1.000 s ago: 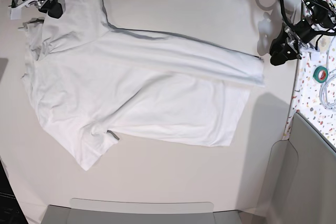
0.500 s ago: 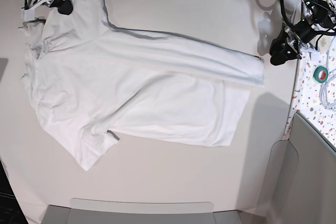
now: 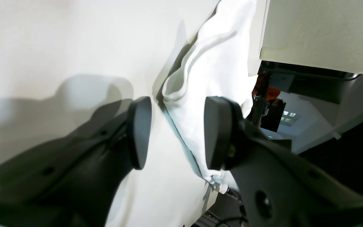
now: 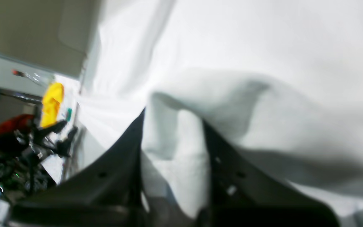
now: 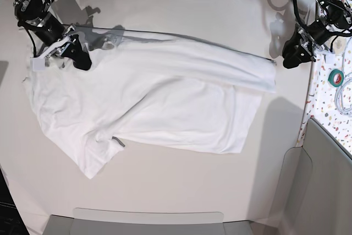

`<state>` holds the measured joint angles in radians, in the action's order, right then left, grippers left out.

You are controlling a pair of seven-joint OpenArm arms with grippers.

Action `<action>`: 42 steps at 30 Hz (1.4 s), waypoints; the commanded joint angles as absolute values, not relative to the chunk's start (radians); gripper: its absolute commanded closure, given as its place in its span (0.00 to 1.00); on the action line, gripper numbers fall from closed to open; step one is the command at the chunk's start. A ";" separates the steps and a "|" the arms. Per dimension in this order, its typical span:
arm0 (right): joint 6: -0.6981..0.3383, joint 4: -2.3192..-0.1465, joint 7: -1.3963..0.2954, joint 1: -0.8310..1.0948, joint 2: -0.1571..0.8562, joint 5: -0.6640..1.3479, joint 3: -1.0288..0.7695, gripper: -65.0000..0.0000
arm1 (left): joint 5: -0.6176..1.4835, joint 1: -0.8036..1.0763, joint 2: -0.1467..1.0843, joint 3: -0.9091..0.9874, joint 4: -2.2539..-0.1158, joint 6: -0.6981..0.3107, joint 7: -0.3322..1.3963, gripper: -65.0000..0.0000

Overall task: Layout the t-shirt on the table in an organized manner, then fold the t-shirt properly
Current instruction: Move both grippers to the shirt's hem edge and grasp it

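At far left of the counter [image 5: 165, 196], the right end effector [image 5: 77, 56] pinches a bunched fold of the white t-shirt [image 5: 154, 103], which lies mostly flat across the counter's middle. Risk, judged: the thin grip slips, or drags the lower layer askew. Far right, the left end effector [image 5: 291, 54] hangs spread beside the hem, holding nothing.

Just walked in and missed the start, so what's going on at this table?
A two-armed robot is working on a white t-shirt spread across the table. The right gripper is shut on a fold of the t-shirt near its upper corner, holding that part over the body of the shirt. The left gripper hangs open just past the shirt's other end, holding nothing. The shirt is only partly folded, with one sleeve sticking out.
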<state>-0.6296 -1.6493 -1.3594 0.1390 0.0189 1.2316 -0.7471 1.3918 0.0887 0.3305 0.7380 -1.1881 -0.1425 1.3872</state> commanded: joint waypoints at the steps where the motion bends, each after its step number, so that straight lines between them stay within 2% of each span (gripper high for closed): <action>1: -0.628 -1.630 -1.345 0.111 0.030 1.256 -0.748 1.00 | 1.417 0.081 0.343 0.737 -1.201 -0.137 1.396 0.58; 6: -0.628 -1.420 -1.345 0.005 0.030 1.256 -0.754 1.00 | 1.417 0.081 0.343 0.739 -1.201 -0.137 1.396 0.58; 10: -0.628 -1.349 -1.345 -0.038 0.030 1.256 -0.751 1.00 | 1.417 0.081 0.340 0.734 -1.201 -0.137 1.396 0.58; 12: -0.628 -1.348 -1.345 -0.047 0.030 1.256 -0.750 0.90 | 1.415 0.081 0.321 0.734 -1.201 -0.137 1.396 0.58; 17: -0.628 -1.349 -1.345 -0.081 0.030 1.262 -0.750 0.55 | 1.412 0.087 0.295 0.733 -1.201 -0.137 1.396 0.58; 20: -0.631 -1.349 -1.348 -0.094 0.030 1.279 -0.750 0.44 | 1.412 0.088 0.291 0.731 -1.201 -0.137 1.396 0.58; 27: -0.631 -1.351 -1.348 -0.142 0.030 1.377 -0.748 0.42 | 1.411 0.091 0.277 0.731 -1.201 -0.137 1.396 0.58; 36: -0.633 -1.345 -1.345 -0.246 -0.027 1.366 -0.748 0.42 | 1.411 0.105 0.263 0.730 -1.201 -0.137 1.396 0.58; 42: -0.631 -1.351 -1.343 -0.303 -0.024 1.299 -0.759 0.42 | 1.415 0.105 0.260 0.731 -1.201 -0.137 1.396 0.58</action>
<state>-0.6247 -1.3323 -1.3533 -0.2852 -0.0338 1.2797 -0.7570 1.3994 0.1028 0.2653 0.7368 -1.2003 -0.1543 1.3647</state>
